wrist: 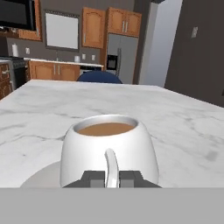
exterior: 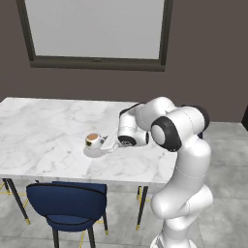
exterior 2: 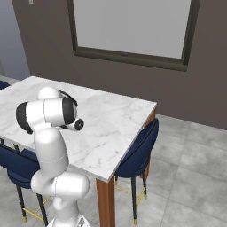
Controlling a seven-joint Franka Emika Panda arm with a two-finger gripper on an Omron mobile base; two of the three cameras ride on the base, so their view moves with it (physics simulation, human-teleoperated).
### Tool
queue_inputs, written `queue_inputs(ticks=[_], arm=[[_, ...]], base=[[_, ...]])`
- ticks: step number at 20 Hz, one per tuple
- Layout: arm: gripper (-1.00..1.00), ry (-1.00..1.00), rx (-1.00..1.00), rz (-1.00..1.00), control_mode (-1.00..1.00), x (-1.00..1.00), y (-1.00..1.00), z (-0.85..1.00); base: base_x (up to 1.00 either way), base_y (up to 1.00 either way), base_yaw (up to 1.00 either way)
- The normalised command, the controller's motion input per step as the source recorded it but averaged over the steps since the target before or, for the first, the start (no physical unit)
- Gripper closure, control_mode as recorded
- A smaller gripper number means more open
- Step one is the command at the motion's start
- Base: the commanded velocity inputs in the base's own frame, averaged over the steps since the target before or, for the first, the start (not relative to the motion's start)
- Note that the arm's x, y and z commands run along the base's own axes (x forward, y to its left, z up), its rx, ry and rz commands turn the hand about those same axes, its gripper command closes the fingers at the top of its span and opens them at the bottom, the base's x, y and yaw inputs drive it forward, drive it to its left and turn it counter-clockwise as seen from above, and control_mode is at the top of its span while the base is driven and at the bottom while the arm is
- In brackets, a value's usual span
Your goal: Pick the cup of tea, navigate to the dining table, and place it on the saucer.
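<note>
A: What is the claw doing at this moment?

B: In the hand view, its two dark tips stand at the bottom centre of the frame, closed on the thin white handle of the cup of tea. So it is gripping the cup by the handle.

A: And where is the cup?

B: In the left base view it is left of the centre of the frame, at the end of the arm, above the marble bench. Under it lies the saucer, a pale round dish. In the hand view the saucer shows as a pale edge at the lower left, below the cup. The cup seems to sit on it or just above it; I cannot tell whether they touch.

A: How far is the task, then?

B: I judge that picking and driving to the dining table are done, because the robot stands at the bench with a blue chair beside it. What is left is to lower the cup onto the saucer, open the claw and draw back without tipping the tea.
</note>
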Motion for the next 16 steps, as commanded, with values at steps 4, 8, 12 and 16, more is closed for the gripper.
queue_inputs(ticks=[4,8,12,16], arm=[[1.00,-0.02,0.00,0.00,-1.00,-0.06,0.00,0.00],[1.00,0.00,0.00,0.00,-1.00,-0.11,0.00,-0.06],[1.00,0.00,0.00,0.00,-1.00,-0.19,0.00,-0.12],[1.00,0.00,0.00,0.00,-1.00,-0.21,0.00,-0.01]], base=[[0.00,0.00,0.00],[0.00,0.00,0.00],[0.00,0.00,0.00],[0.00,0.00,0.00]])
